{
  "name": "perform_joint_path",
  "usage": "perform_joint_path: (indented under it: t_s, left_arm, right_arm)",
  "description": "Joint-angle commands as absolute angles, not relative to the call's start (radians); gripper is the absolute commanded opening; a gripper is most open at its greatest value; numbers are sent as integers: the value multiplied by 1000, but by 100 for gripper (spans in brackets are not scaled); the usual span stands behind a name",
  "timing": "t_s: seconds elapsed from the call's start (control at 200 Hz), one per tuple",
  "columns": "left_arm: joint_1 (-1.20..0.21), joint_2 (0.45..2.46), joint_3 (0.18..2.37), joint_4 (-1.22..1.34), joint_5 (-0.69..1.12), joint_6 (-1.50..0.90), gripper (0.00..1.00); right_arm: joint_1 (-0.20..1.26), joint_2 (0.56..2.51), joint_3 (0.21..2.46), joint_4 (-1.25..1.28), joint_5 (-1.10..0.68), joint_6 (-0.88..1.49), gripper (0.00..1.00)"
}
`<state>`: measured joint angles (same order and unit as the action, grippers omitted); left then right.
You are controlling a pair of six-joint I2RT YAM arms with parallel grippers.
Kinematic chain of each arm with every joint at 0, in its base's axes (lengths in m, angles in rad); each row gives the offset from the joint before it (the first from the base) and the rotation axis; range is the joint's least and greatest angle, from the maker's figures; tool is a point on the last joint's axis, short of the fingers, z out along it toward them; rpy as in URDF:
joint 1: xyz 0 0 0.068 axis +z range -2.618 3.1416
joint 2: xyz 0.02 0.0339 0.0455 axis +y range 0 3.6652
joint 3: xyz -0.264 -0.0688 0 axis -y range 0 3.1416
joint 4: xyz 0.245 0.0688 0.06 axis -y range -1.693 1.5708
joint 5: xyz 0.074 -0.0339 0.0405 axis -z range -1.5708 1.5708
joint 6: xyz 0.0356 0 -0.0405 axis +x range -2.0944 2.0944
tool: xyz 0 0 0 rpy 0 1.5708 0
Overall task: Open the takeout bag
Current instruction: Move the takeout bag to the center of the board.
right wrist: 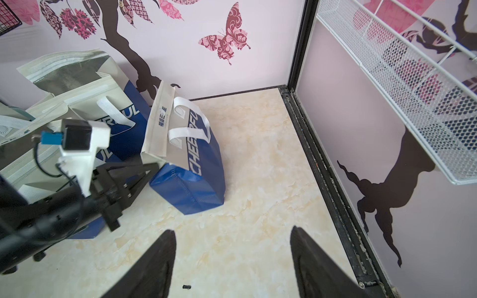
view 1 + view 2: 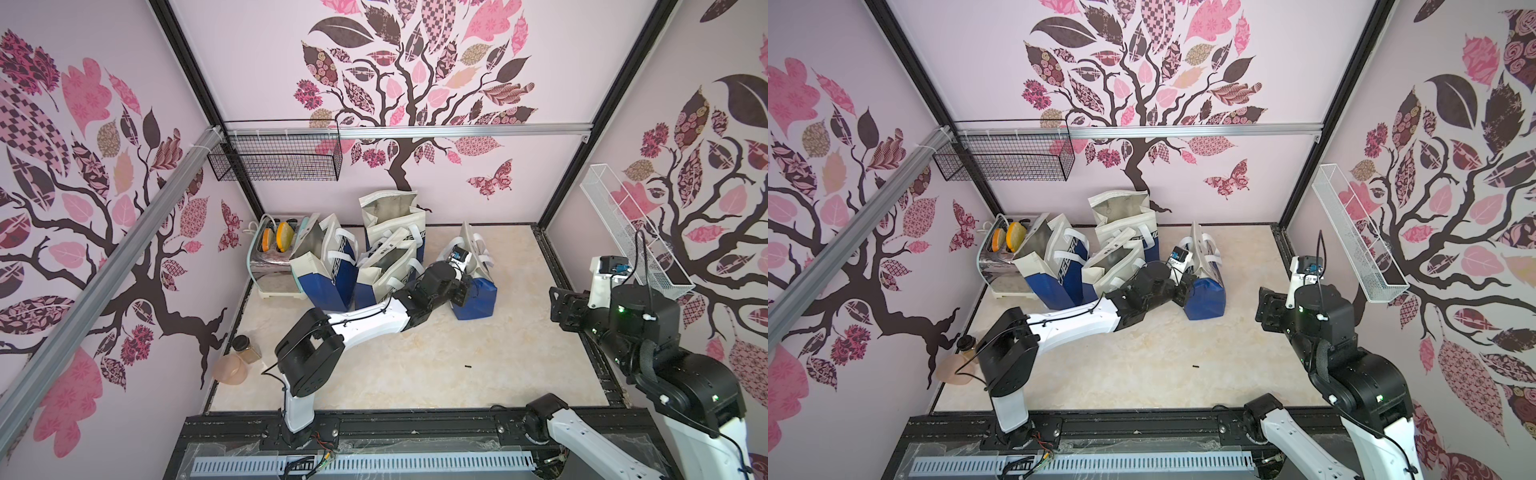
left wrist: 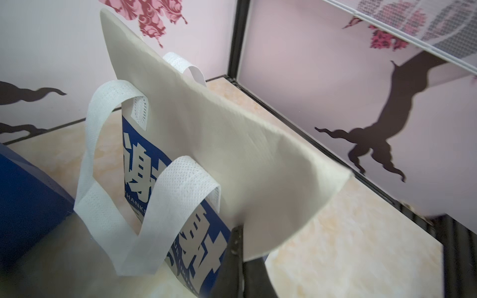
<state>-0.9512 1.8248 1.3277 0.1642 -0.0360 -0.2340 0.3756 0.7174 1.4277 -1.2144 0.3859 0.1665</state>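
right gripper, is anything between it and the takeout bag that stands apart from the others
Nothing visible. Only bare table lies between the open right gripper and the takeout bag. The left gripper, shut on the bag's top flap, comes in from the side.

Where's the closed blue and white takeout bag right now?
In both top views the blue and white fabric takeout bag stands right of the three open bags, toward the back wall; the left gripper is shut on its flap's corner.
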Motion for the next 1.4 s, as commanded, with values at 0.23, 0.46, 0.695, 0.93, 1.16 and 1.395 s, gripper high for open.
perform_joint_path:
  t_s: [0.23,0.46,0.695,0.93,1.16,1.395]
  left_arm:
    - [-1028,1515,1051,-17,264,-195,0]
    - [-1043,1358,969,-173,-25,-156,33]
    - [-1048,1174,904,-247,-192,-204,84]
    - [-1158,1000,780,-262,-95,-368,85]
    - [-1196,983,698,-101,-50,-551,81]
    - [-1197,1114,734,15,-91,-573,81]
  right_arm:
    - [373,707,1413,-1186,346,136,72]
    - [372,707,1348,-1170,278,89,74]
    - [374,731,1302,-1114,201,-44,78]
    - [384,754,1302,-1059,104,-108,78]
    - [431,734,1230,-973,145,-248,78]
    - [433,721,1166,-831,163,-232,78]
